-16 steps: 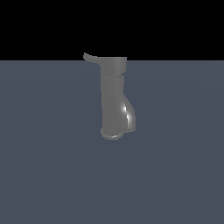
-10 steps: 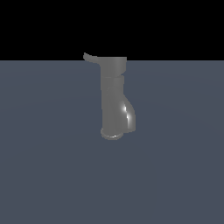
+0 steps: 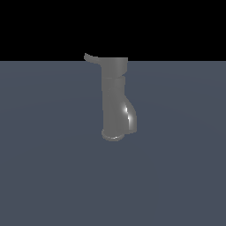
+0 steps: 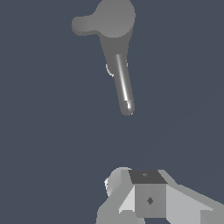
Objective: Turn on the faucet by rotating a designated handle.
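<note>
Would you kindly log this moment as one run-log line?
grey glossy metal faucet: upright | short thin grey lever handle: untouched, points to exterior view's left | gripper: apart from faucet, state unclear

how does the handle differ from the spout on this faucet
The handle is short and thin; the spout is thick and bulging. The handle sticks out sideways from the top cap toward the exterior view's left; the spout sits low on the faucet near its base, toward the exterior view's right. The spout carries a bright glossy streak; the handle looks duller. Both are grey metal and slightly curved.
</note>
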Robot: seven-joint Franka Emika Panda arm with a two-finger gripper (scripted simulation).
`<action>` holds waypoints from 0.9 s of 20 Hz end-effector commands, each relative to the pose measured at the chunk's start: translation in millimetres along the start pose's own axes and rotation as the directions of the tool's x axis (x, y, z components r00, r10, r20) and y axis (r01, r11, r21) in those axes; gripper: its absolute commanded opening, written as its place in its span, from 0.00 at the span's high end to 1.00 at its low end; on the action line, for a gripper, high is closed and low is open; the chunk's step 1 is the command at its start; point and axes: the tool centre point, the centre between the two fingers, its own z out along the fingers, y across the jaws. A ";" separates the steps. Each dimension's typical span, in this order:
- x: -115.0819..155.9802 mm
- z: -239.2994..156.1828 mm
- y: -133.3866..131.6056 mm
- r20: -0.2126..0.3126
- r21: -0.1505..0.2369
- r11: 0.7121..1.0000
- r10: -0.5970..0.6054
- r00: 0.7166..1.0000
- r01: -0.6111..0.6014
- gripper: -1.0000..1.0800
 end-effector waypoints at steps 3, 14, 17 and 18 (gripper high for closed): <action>5.5 0.7 -0.6 -0.001 -0.007 1.000 0.028 1.000 -0.028 1.00; 38.8 6.4 -6.0 -0.015 -0.046 0.980 0.195 0.981 -0.196 1.00; 52.8 9.8 -8.6 -0.023 -0.059 0.963 0.261 0.965 -0.262 1.00; 57.5 11.1 -9.5 -0.027 -0.063 0.957 0.283 0.959 -0.284 1.00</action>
